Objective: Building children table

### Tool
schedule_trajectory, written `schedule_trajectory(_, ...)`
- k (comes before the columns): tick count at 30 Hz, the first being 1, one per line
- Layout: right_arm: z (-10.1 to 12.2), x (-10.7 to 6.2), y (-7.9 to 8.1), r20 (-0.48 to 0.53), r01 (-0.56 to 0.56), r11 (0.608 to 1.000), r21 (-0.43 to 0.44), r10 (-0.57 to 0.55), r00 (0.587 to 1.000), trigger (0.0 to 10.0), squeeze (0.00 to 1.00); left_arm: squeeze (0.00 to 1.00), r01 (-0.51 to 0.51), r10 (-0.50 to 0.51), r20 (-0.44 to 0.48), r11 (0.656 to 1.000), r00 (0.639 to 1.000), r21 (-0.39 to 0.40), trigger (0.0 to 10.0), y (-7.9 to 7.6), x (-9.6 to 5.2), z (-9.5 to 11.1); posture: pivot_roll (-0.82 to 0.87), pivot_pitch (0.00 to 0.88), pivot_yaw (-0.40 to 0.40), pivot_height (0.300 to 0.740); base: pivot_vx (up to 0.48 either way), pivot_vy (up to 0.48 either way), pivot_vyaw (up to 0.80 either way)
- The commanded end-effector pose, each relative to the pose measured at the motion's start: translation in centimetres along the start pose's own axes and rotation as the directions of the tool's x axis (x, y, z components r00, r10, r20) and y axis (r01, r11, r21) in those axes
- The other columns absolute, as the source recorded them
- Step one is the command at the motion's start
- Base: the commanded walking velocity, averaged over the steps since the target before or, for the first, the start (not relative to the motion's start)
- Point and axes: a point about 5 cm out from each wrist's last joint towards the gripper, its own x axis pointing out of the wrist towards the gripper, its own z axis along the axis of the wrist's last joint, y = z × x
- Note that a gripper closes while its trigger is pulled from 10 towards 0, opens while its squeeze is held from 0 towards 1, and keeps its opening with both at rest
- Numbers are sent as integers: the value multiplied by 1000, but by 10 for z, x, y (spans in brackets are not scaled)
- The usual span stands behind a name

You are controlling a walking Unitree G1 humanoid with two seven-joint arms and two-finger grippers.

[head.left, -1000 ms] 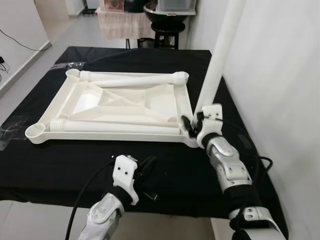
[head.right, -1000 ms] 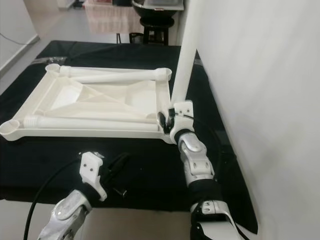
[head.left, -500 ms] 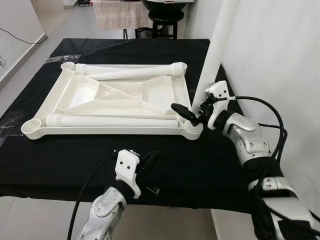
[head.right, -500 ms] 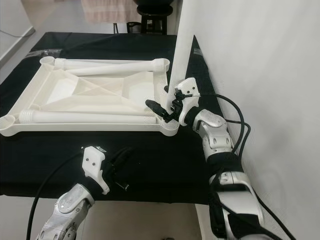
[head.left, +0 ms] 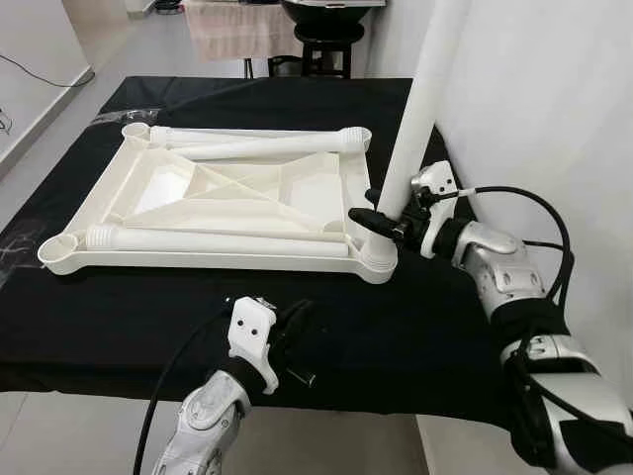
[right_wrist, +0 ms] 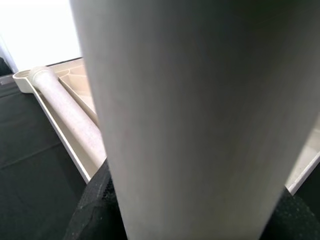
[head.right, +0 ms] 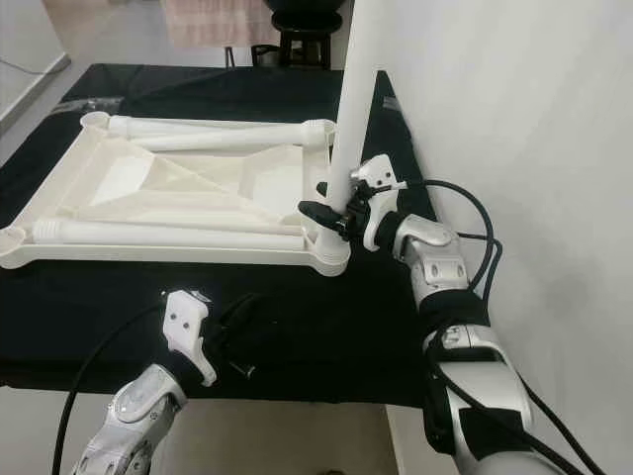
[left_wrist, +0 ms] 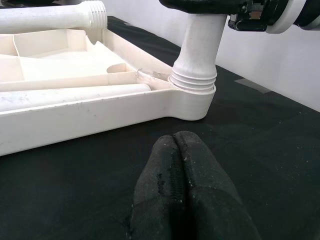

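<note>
A white tabletop (head.left: 198,262) lies upside down on the black cloth. One white table leg (head.left: 420,109) stands upright in the socket (left_wrist: 192,97) at its near right corner. My right gripper (head.left: 381,220) reaches in from the right and is shut on that leg just above the socket; the leg (right_wrist: 200,110) sits between its fingers (right_wrist: 95,205). Three loose legs lie inside the tabletop, two along the far side (head.left: 267,148) and one along the near side (head.left: 218,239). My left gripper (head.left: 297,322) rests shut on the cloth in front of the tabletop, its fingertips (left_wrist: 182,185) pressed together.
A white wall (head.left: 554,119) stands close on the right, just beyond the upright leg. Behind the black surface are a dark stool (head.left: 321,64) and a cloth-draped stand (head.left: 237,30). The cloth's front edge (head.left: 99,381) runs just below my left gripper.
My right forearm has swung out to the right, and its fingers now close round the upright leg from the side. The view has shifted a little. The left gripper has stayed put.
</note>
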Motion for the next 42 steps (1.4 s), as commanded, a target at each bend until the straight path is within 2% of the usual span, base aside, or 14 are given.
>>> schedule_trajectory(1,-11,3,6,-16,-41,998,42,42,999,0,0,0,-2,1,-16,1000,1000,-16,10000,-3,-2,-5,95,78,-51,740,0,0,0)
schedule_trajectory(6,-45,2,16,-134,202,979,23,-197,971,0,0,0,-3,3,-15,1000,1000,-14,10000,-2,-4,-4,86,94,-53,740,0,0,0)
schedule_trajectory(7,-73,0,37,-200,496,867,-38,-493,846,0,0,0,-5,4,-15,1000,1000,-13,10000,-1,-5,-3,86,101,-54,740,0,0,0)
schedule_trajectory(10,-87,-2,75,-221,559,829,22,-541,811,0,0,0,-5,5,-15,1000,1000,-12,10000,0,-5,-2,86,102,-49,740,0,0,0)
schedule_trajectory(16,-81,14,75,-195,516,856,30,-501,843,0,0,0,1,-1,-17,1000,1000,-12,10000,2,-3,-3,76,87,-49,740,0,0,0)
schedule_trajectory(18,-73,22,69,-166,491,871,9,-483,860,1490,0,0,0,0,-17,1000,1000,-11,10000,3,-1,-4,82,77,-55,740,0,0,0)
schedule_trajectory(19,-65,27,65,-138,478,878,-14,-475,869,10000,0,0,-2,2,-16,1000,1000,-8,10000,3,-1,-4,80,76,-53,740,0,0,0)
schedule_trajectory(21,-60,30,64,-121,470,882,-22,-469,875,10000,0,0,-5,5,-15,1000,1000,-7,10000,4,0,-4,77,73,-46,740,0,0,0)
schedule_trajectory(22,-48,32,68,-91,454,891,17,-451,888,10000,1000,0,-6,6,-15,1000,1000,-7,10000,3,1,-4,79,73,-47,740,0,0,0)
schedule_trajectory(27,-29,33,68,-9,332,942,51,-332,943,10000,1000,0,-3,3,-16,1000,1000,-12,10000,3,1,-4,81,68,-43,740,0,0,0)
schedule_trajectory(28,-23,32,65,16,292,955,54,-293,956,10000,690,0,-1,1,-16,1000,1000,-14,10000,3,1,-4,78,68,-42,740,0,0,0)
schedule_trajectory(30,-20,31,63,29,272,961,56,-273,961,10000,690,0,-1,0,-16,1000,1000,-14,10000,3,2,-4,78,68,-42,740,0,0,0)
schedule_trajectory(31,-17,29,58,45,234,971,47,-236,971,10000,0,0,1,-1,-16,1000,1000,-15,10000,3,2,-4,80,68,-42,740,0,0,0)
schedule_trajectory(42,1,5,11,-7,70,989,-129,-71,997,10000,0,0,-2,2,-15,1000,1000,-12,10000,2,2,-4,100,70,-51,740,0,0,0)
